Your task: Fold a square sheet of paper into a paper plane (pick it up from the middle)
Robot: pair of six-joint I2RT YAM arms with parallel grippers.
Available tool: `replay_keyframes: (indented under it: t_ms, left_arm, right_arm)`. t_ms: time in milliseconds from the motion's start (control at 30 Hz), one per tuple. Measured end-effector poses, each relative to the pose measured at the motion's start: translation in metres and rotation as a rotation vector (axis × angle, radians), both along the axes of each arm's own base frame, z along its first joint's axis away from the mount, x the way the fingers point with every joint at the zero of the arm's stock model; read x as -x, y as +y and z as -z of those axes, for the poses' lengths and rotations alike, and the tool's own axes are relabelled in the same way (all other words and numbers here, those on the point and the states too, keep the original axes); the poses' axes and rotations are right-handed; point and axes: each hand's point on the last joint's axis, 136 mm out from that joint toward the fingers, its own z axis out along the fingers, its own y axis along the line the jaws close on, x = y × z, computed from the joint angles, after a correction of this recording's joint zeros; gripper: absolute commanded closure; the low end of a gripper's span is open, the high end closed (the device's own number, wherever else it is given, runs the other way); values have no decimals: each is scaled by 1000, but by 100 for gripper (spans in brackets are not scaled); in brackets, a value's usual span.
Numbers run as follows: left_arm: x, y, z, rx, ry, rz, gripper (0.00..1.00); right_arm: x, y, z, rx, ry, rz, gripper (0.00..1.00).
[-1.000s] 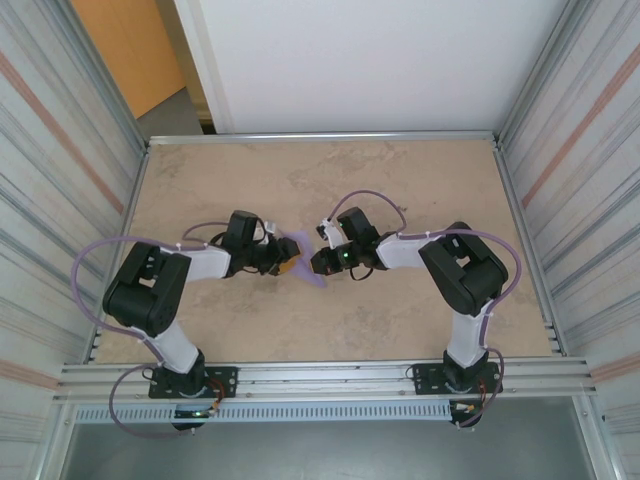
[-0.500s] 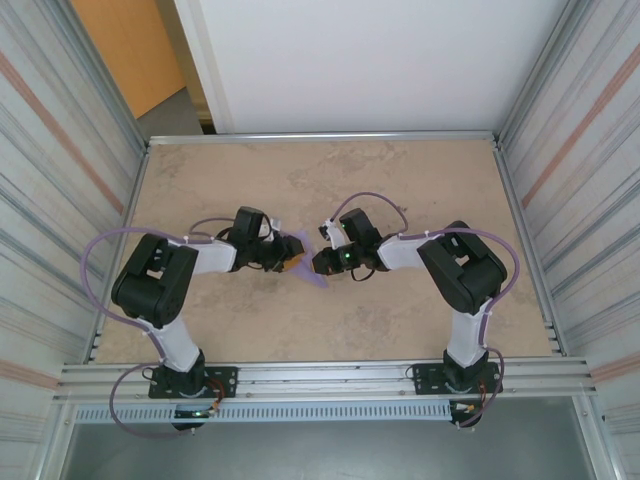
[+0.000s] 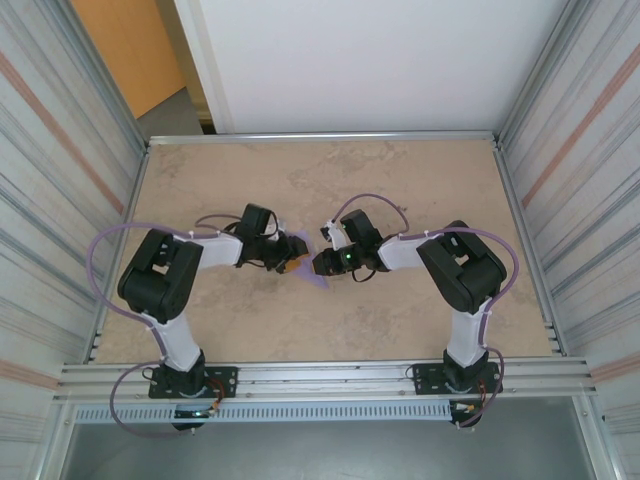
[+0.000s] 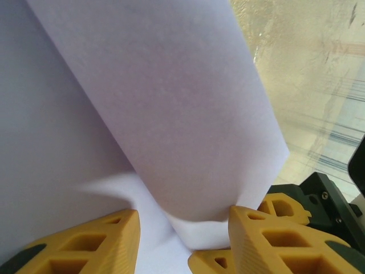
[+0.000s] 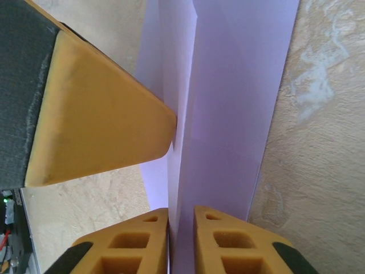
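In the top view you get even, soft light. The table (image 3: 400, 190) reads bright without glare, and the arms throw only faint, short shadows under themselves. The side walls splay outward towards the frame edges. At the left wrist the lilac paper (image 4: 171, 114) sits very close and looks soft, with a grey shadow under its fold by the left gripper's fingers (image 4: 274, 240). The tabletop beyond it is washed pale. At the right wrist the paper's creases look crisp, and one side is slightly shaded.

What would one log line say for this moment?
stage: folding | lilac paper: partly folded | left gripper: open, astride flap | right gripper: straddling crease, grip unclear
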Motion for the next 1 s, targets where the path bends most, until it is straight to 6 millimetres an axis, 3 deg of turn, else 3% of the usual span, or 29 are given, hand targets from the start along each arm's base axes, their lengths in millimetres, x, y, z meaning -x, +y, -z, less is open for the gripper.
replay_keyframes:
  t_ms: [467,800,1000]
  left_arm:
    - [0,2,8,-125,83,28,60]
    - [0,1,10,-154,120,33,58]
    - [1,2,11,-159,128,33,60]
  right_arm:
    - [1,-17,-4,17,61,88,64]
    - [17,-14,-1,60,77,66,65]
    - [12,-6,-9,56,56,47,70]
